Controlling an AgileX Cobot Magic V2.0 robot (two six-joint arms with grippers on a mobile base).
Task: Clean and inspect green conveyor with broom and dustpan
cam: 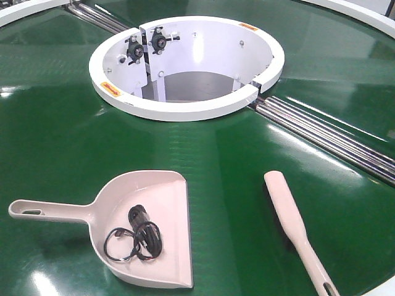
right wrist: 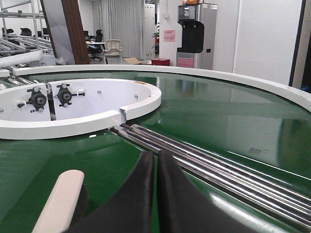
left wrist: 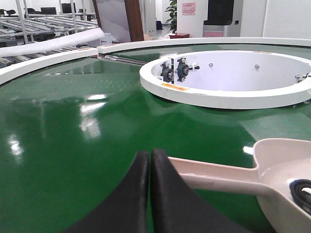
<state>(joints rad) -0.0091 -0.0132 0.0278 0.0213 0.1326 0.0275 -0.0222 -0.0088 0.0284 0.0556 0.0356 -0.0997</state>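
Observation:
The glossy green conveyor [cam: 55,123] fills the front view. On it at lower left lies the pale pink dustpan [cam: 166,203], handle pointing left, with a coiled black cable [cam: 139,237] in its pan. The cream broom [cam: 287,206] lies at lower right, handle toward the near edge. Neither gripper shows in the front view. My left gripper [left wrist: 149,156] is shut and empty, low over the belt, with the dustpan's handle [left wrist: 218,177] just right of its tips. My right gripper [right wrist: 156,156] is shut and empty; the broom head [right wrist: 60,201] lies to its left.
A white ring housing [cam: 185,108] with black bearings stands in the middle of the belt. Steel rollers [cam: 327,139] run along a seam from the ring toward the right. A white outer rim [right wrist: 218,77] bounds the belt; racks and a room lie beyond.

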